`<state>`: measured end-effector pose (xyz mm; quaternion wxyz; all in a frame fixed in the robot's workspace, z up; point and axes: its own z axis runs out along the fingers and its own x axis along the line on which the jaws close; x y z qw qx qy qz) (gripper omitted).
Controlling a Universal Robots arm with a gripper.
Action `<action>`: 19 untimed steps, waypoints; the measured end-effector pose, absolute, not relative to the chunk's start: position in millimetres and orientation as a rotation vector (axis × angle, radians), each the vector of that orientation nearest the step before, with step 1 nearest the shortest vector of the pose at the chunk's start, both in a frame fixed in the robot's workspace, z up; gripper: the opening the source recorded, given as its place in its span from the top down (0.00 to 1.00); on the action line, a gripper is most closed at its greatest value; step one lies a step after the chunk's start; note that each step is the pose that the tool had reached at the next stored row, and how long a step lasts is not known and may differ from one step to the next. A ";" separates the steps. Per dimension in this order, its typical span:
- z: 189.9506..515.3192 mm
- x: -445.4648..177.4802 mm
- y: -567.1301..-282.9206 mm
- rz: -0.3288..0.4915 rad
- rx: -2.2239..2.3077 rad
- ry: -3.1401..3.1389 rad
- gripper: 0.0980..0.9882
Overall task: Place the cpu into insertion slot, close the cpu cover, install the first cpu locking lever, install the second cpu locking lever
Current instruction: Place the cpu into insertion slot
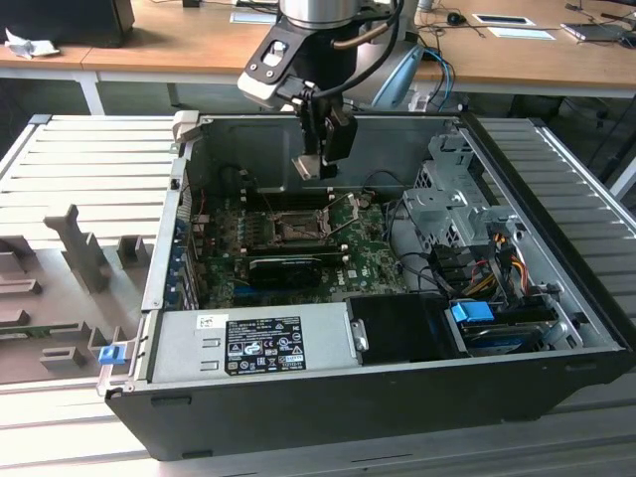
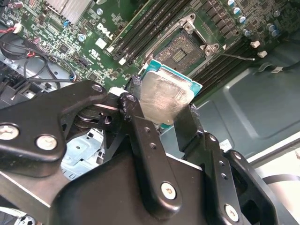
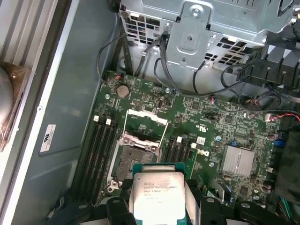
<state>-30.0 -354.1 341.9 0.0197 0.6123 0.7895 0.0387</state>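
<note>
The open computer case lies on the ribbed grey tabletop, with the green circuit board bare inside it. On that board the socket is uncovered and has no chip in it; its contact field shows dark in both wrist views. The cpu cover is swung up and away from the socket, so the square opening is free. In the exterior view a thin locking lever also looks raised beside the socket, though I cannot tell the state of both levers.

By my reading none of the four steps is done yet. The chip is not seated, the cover is open, and the levers are not latched.

The cpu is in the air above the board, near the socket but apart from it. Its silver metal top faces the wrist cameras and its teal edge shows around that top.

The pincer is mostly open, its two black fingers pressing on opposite edges of the chip. It touches nothing else. In the exterior view it hangs just above the back edge of the socket area.
</note>
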 end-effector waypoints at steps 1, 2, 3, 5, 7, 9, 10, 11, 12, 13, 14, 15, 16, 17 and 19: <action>341.1 -30.0 -354.0 0.119 1.922 2.431 0.52; 340.4 -30.0 -354.1 0.119 1.947 2.410 0.52; 339.9 -30.0 -354.1 0.118 1.968 2.392 0.52; 339.1 -30.0 -354.1 0.117 1.989 2.374 0.52; 338.6 -30.0 -354.1 0.117 1.999 2.365 0.52; 337.7 -30.0 -354.1 0.117 2.005 2.360 0.52; 337.3 -30.0 -354.1 0.117 2.006 2.359 0.52; 336.9 -30.0 -354.1 0.117 2.006 2.359 0.52; 336.0 -30.0 -354.1 0.117 2.007 2.358 0.52; 335.0 -30.0 -354.1 0.117 2.008 2.357 0.52; 334.3 -30.0 -354.0 0.117 2.008 2.357 0.52; 333.9 -30.0 -354.0 0.117 2.008 2.356 0.52; 333.1 -30.0 -354.1 0.117 2.009 2.356 0.52; 332.3 -30.0 -354.1 0.117 2.009 2.356 0.52; 330.2 -30.0 -354.1 0.115 2.009 2.356 0.52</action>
